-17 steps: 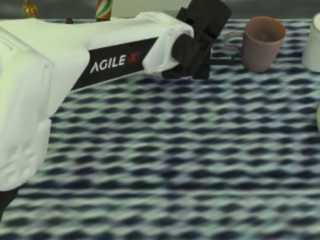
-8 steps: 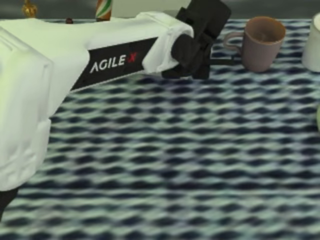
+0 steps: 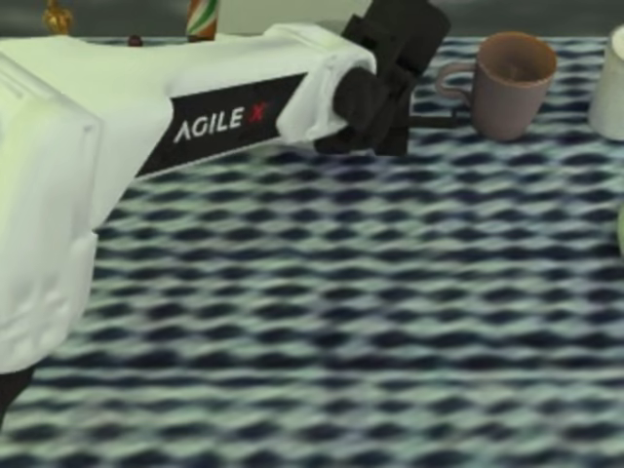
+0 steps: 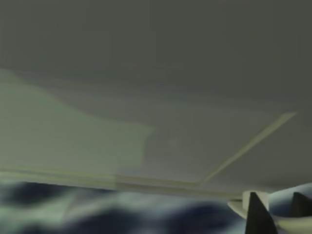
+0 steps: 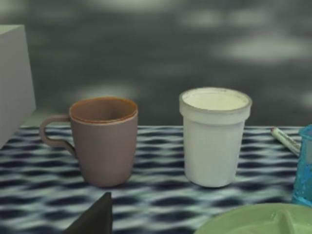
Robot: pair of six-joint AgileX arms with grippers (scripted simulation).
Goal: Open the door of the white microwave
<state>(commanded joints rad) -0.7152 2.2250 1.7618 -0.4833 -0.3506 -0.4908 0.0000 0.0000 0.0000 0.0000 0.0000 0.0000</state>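
Left hand point(image 3: 390, 73) reaches to the surface's point(image 3: 341, 322) far edge beside the brown mug point(image 3: 507, 83), likely working the white microwave point(image 4: 146, 73); whether its fingers are apart cannot be told

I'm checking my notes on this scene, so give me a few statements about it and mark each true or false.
1. The brown mug stands upright. True.
2. The mug lies on its side. False: it is upright on the table.
3. A white cup stands beside the mug. True.
4. The left arm is parked at the near edge. False: it reaches toward the far edge, its gripper near the mug.
5. The cup touches the mug. False: they stand apart.
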